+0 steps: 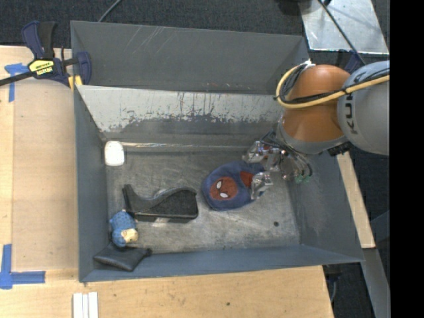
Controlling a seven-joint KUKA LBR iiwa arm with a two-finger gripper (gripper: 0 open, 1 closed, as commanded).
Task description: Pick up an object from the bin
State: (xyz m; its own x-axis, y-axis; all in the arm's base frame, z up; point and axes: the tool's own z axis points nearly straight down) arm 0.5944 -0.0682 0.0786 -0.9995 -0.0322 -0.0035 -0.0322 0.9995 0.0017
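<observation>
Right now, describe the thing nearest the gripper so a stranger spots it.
In the grey bin, right of middle, beside the gripper, lies a rounded blue thing. A red patch sets it apart from the black thing to its left.

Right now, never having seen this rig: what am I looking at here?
One camera looks down into a grey metal bin from above. The robot arm, orange-covered, reaches in from the right; its tool sits low at the right edge of a blue round toy with a red face. Whether it grips that, I cannot tell. Also in the bin: a black shoe-like thing, a white lump, a small blue-and-yellow toy, a dark flat piece.
</observation>
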